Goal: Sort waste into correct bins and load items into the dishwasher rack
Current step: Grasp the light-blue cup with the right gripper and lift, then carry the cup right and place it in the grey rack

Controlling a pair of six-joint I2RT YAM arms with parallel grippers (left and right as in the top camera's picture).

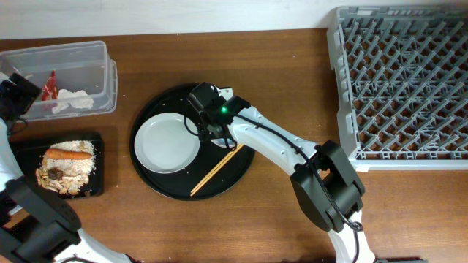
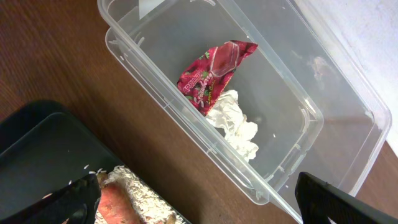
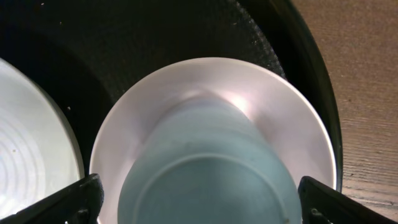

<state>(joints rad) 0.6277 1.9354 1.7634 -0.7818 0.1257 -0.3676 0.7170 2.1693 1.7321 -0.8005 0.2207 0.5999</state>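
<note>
My right gripper [image 1: 208, 120] [image 3: 199, 200] is open, its fingers on either side of the light-blue cup [image 3: 205, 168], which stands in the white bowl [image 3: 155, 99]. Both sit on the round black tray beside the white plate [image 1: 167, 142] [image 3: 31, 137]. The chopsticks [image 1: 217, 169] lie on that tray to the plate's right. My left gripper [image 1: 16, 95] [image 2: 199, 202] is open and empty, between the clear tub [image 1: 95, 58] [image 2: 155, 37] and the black rectangular tray [image 1: 22, 153] [image 2: 43, 143]. The tub holds the red wrapper [image 1: 50, 86] [image 2: 211, 71] and the tissue [image 1: 75, 98] [image 2: 233, 124]. The black tray holds rice [image 1: 73, 168] [image 2: 140, 193], the carrot [image 1: 71, 154] [image 2: 112, 202] and dark scraps [image 1: 55, 175].
The round black tray [image 1: 175, 186] [image 3: 155, 31] lies mid-table. The grey dishwasher rack [image 1: 402, 80] fills the back right corner and holds nothing. Brown tabletop lies between the round tray and the rack.
</note>
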